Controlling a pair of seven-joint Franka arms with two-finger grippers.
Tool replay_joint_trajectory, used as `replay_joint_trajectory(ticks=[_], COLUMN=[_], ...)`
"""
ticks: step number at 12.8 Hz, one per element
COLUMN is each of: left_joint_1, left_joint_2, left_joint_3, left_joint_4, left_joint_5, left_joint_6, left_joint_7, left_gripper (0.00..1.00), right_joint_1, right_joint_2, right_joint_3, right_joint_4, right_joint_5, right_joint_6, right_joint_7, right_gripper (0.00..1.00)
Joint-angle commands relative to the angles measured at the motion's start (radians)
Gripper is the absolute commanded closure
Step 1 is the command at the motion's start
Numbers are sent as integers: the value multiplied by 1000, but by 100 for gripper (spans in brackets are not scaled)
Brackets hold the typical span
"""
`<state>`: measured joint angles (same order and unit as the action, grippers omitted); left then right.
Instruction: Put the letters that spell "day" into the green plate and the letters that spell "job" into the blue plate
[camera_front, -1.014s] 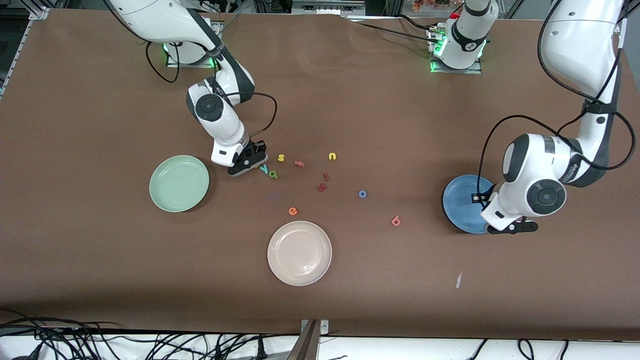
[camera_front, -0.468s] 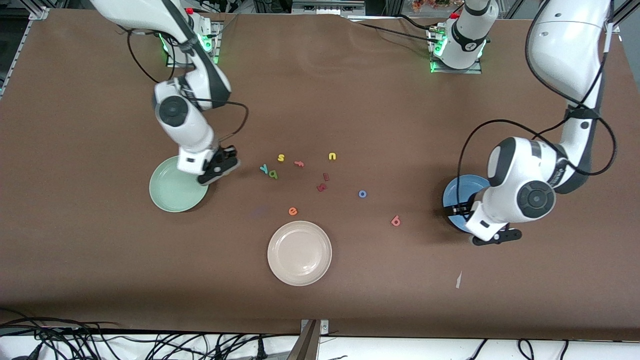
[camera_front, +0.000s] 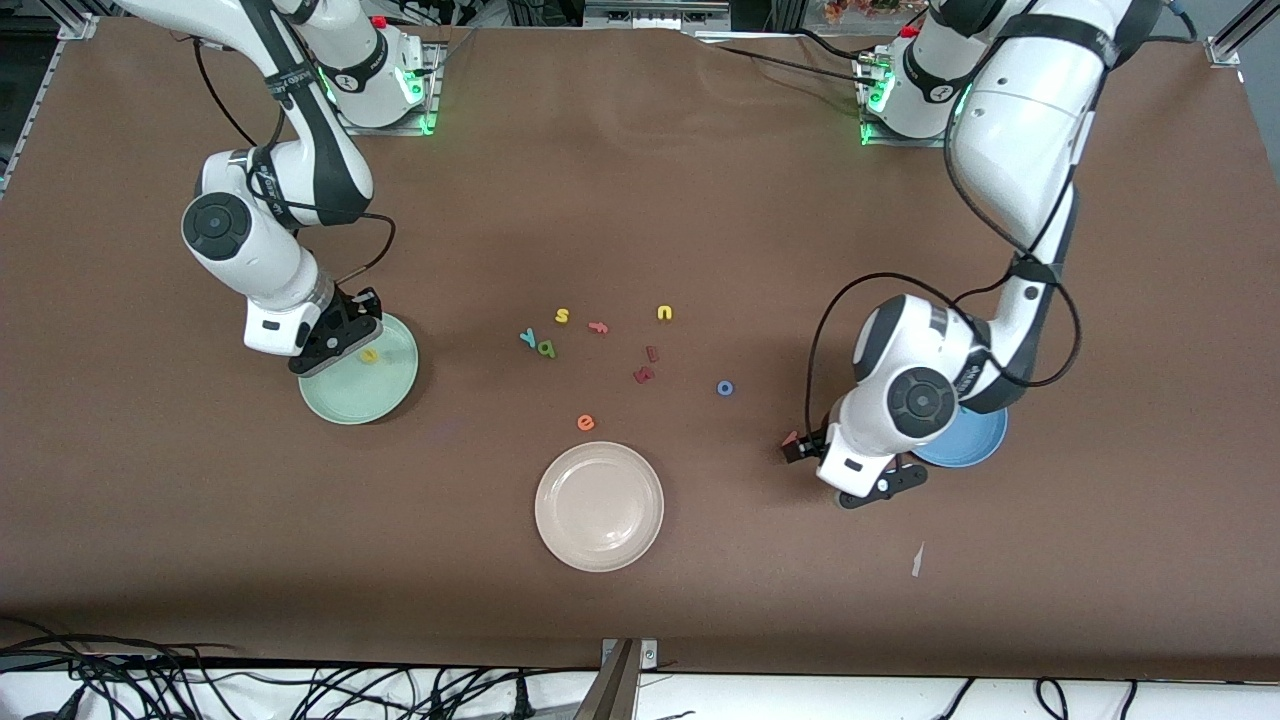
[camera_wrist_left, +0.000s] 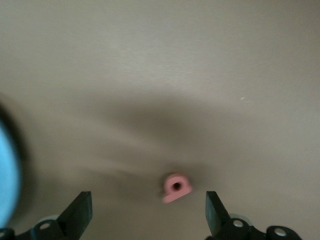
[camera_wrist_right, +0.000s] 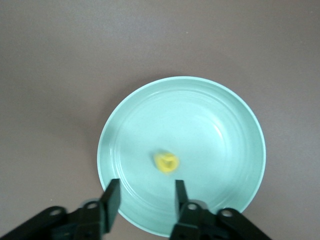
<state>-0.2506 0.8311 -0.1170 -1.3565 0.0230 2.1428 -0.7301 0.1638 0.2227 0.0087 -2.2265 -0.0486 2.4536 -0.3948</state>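
Right gripper (camera_front: 345, 335), jaws now released, is dropping the yellow letter (camera_front: 370, 354) into the green plate (camera_front: 352, 398); left gripper (camera_front: 800, 447), jaws wide, has left the blue plate (camera_front: 975, 445) for the pink letter (camera_wrist_left: 176, 186)

The green plate (camera_front: 345, 398) is a round, pale mint dish at centre-left of the front view, rim shallow; a yellow letter (camera_front: 370, 354) is falling into it; the teal "y" (camera_front: 527, 337) and the green letter (camera_front: 546, 348) lie side by side near mid-frame, almost touching; the blue "o" (camera_front: 725, 388) sits alone right of centre; the salmon-pink "b" (camera_wrist_left: 176, 186) lies flat on the table, lower right of the "o"; the blue plate (camera_front: 975, 448), at right, is partly hidden.
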Motion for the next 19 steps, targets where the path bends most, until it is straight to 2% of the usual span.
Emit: replay_joint_trajectory(ticks=[1,3,5,9,10,12,16,18,19], left_joint_1=[-38,-42,-50,-50,-50,-50,-49,-44,-36], left_joint_2=[63,78,92,103,103,103,103,100,89], left_joint_3=[14,14,16,16,16,16,16,16,17], left_joint_4=[65,65,63,59,59,56,53,56,62], left_joint_5=[-21,-20,-14,-12,-14,-12,-9,-8,-6], left_joint_6=[23,32,55,57,57,57,71,82,68], left_joint_7=[-67,-72,-72,-74,-75,-80,-83,-69,-60], left_gripper=[0,3,10,34,43,51,83,93,95], right_joint_1=[8,11,32,134,144,169,218,236,246], right_joint_2=[-8,4,35,128,147,196,240,253,262], right_joint_3=[16,97,149,162,162,162,162,162,162], right_joint_4=[-9,-2,33,111,111,132,159,154,154], right_joint_5=[1,0,9,7,6,1,-2,-7,-8], right_joint_6=[-1,-5,-4,16,46,86,106,142,148], right_joint_7=[113,290,425,641,649,646,649,649,649], right_gripper=[29,29,29,29,29,30,30,30,31])
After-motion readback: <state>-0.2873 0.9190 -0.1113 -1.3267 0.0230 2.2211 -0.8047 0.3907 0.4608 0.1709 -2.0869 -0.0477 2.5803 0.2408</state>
